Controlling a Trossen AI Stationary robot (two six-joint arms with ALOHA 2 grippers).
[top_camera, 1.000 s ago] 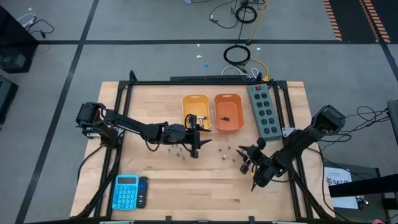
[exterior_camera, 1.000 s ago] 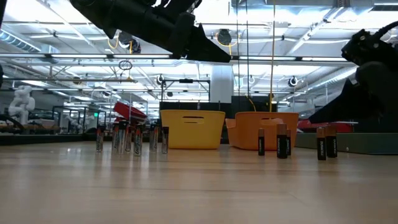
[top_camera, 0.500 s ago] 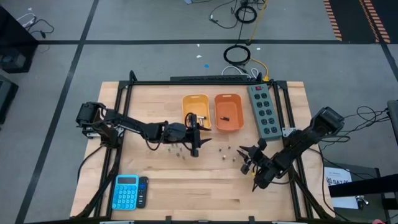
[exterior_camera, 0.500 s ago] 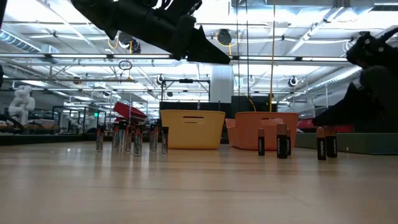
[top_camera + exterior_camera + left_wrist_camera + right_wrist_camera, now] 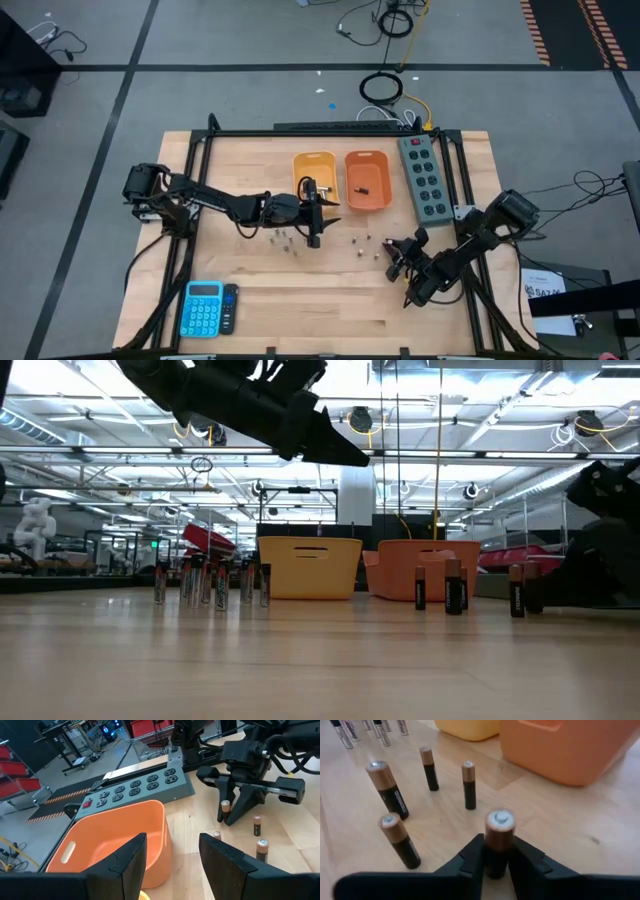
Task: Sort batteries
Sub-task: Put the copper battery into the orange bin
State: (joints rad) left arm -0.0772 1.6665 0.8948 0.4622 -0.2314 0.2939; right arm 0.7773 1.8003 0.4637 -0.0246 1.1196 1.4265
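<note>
My right gripper (image 5: 497, 857) is clamped on an upright battery (image 5: 499, 840), long axis vertical between my fingers, while my left gripper (image 5: 172, 855) hangs open above the yellow bin's front edge.

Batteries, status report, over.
Right gripper shut on copper-top battery. Left gripper open, above yellow bin's front edge. Four batteries standing nearby; path clear.

From my high view the batteries (image 5: 287, 238) are specks; I can't tell their colours or count them. In the low view the right arm's dark bulk (image 5: 600, 560) hides the surface's far end and runs off frame. My right wrist view cuts off the orange bin (image 5: 570, 745) above.
</note>
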